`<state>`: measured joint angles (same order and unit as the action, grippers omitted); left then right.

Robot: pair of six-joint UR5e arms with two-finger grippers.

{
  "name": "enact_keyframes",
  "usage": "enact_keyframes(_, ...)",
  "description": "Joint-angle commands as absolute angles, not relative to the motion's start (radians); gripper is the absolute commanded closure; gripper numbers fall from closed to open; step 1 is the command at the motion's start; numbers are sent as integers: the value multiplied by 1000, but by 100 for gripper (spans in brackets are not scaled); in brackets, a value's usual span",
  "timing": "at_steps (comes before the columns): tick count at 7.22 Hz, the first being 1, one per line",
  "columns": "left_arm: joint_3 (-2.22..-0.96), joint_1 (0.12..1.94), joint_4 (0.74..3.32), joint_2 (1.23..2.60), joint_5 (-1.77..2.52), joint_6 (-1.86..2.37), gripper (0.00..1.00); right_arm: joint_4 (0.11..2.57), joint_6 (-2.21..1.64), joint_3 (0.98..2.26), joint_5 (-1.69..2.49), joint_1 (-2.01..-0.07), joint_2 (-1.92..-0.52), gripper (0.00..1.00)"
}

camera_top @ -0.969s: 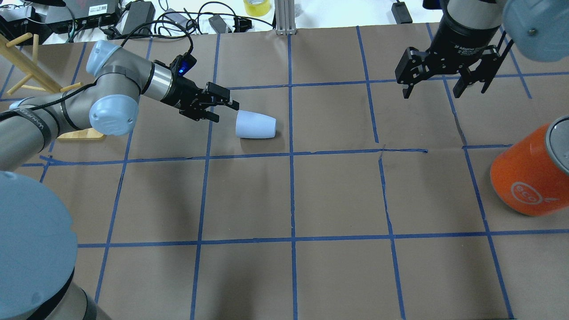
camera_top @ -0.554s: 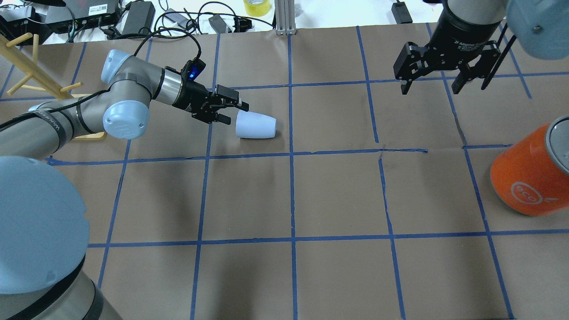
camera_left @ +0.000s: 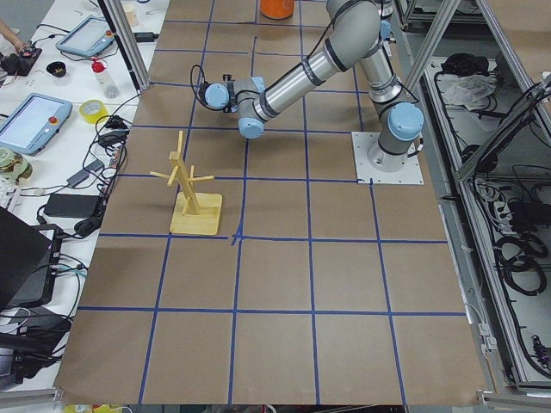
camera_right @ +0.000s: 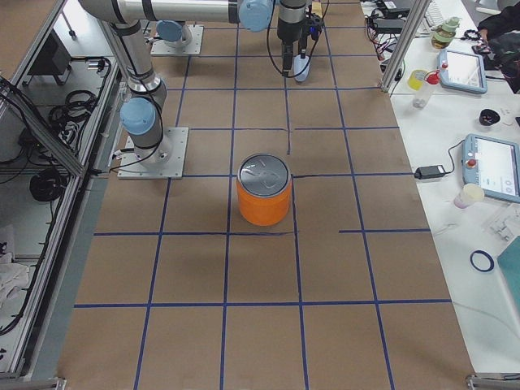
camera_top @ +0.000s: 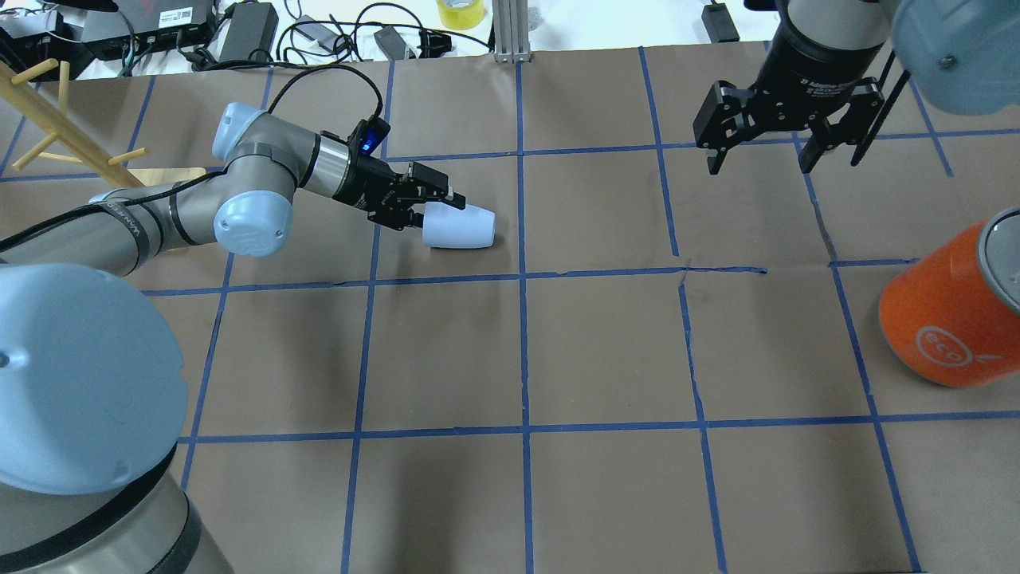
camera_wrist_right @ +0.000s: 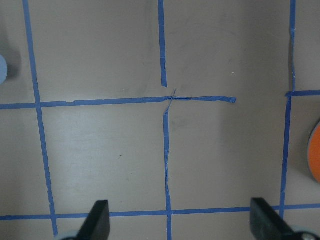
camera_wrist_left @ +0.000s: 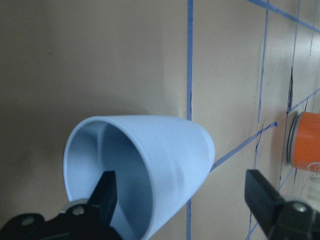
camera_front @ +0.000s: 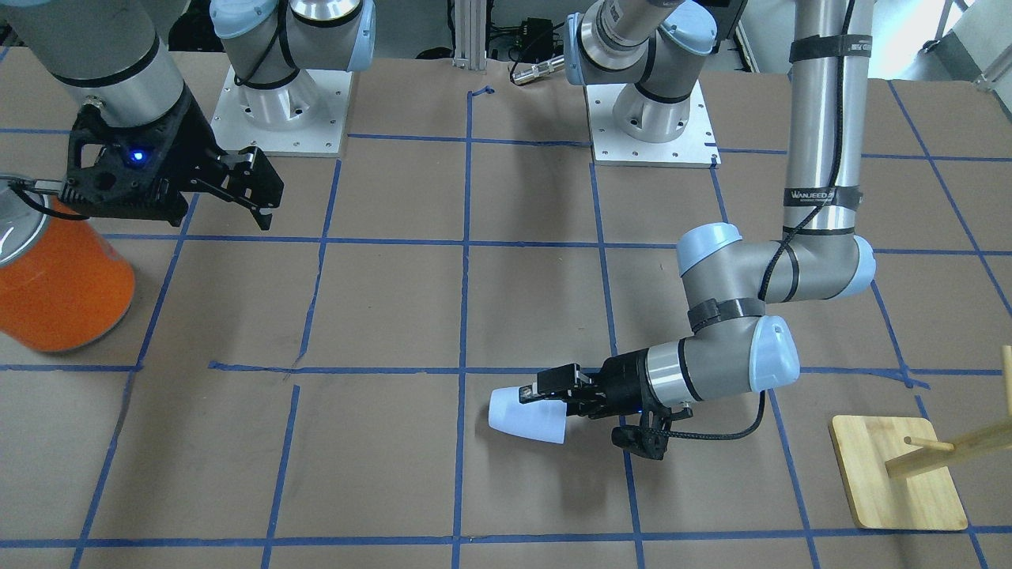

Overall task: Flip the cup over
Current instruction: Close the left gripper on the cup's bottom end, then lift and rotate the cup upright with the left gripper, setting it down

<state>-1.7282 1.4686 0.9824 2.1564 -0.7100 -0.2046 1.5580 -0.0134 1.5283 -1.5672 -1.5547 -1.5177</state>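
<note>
The pale blue cup (camera_top: 466, 227) lies on its side on the brown paper, mouth toward my left arm; it also shows in the front view (camera_front: 526, 415). My left gripper (camera_top: 434, 209) is open at the cup's mouth. In the left wrist view the cup (camera_wrist_left: 165, 155) is at the lower left: one finger (camera_wrist_left: 106, 192) sits inside the mouth and the other finger (camera_wrist_left: 265, 197) is outside, well apart from the wall. My right gripper (camera_top: 757, 163) is open and empty, held high over the far right squares, far from the cup.
A large orange can (camera_top: 948, 319) with a silver top stands at the right edge. A wooden peg rack (camera_top: 48, 104) on a square base (camera_front: 901, 474) stands behind my left arm. Cables and boxes lie beyond the far table edge.
My left gripper has moved right, from short of the cup to its mouth, with one finger now inside. The cup has not moved. My right gripper has drifted slightly left.
</note>
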Motion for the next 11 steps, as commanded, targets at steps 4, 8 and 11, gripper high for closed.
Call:
enact_keyframes(4,-1718,1480,982,2131,-698,-163,100,1560,-2,1536,-1577,-1563,-1517,0)
enact_keyframes(8,-1661,1479,970,2037,-785,64,100,1560,0,1537,-1577,-1563,-1517,0)
enact_keyframes(11,-1609,1483,1032,1974,-1240,48,100,1560,0,1537,-1577,-1563,-1516,0)
